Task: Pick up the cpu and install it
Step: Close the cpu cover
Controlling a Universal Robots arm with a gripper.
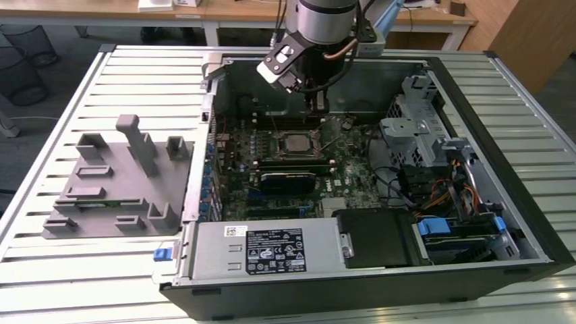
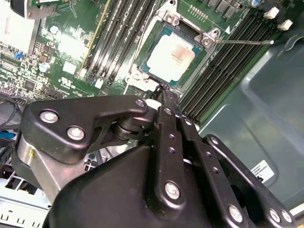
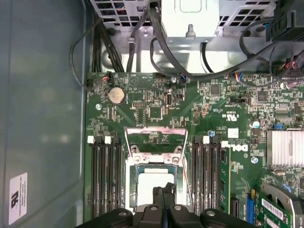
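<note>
In the exterior view my arm reaches down from above into an open computer case [image 1: 531, 202] that lies on its side on a slatted table [image 1: 81, 270], with a grey plastic fixture [image 1: 117, 182] beside it toward the exterior view's left. My gripper [image 1: 316, 116] hangs over the motherboard [image 1: 347, 175], just past the far edge of the processor socket. The cpu [image 1: 297, 143] lies flat in that socket, its pale metal top facing up. The power supply [image 1: 261, 250] fills the near corner of the case. In the second wrist view my gripper [image 2: 163, 93] comes to a single narrow tip, its two fingers pressed together with nothing between them. The tip points at the near corner of the socket, and I cannot tell whether it touches. The cpu [image 2: 172, 56] sits squarely inside the socket, apart from my fingers, with rows of black memory slots [image 2: 118, 28] on either side and a thin metal lever [image 2: 242, 42] sticking out toward the blue-grey case wall [image 2: 266, 104]. In the first wrist view my gripper [image 3: 164, 191] is again clenched on nothing, its tip over the edge of the cpu [image 3: 149, 183]. The socket's metal load plate [image 3: 154, 137] stands flipped open beyond the chip. A round coin battery [image 3: 116, 95] lies farther along the board, a finned heat sink [image 3: 284, 148] sits off to one side, and black cables [image 3: 156, 42] loop above the board's edge.
</note>
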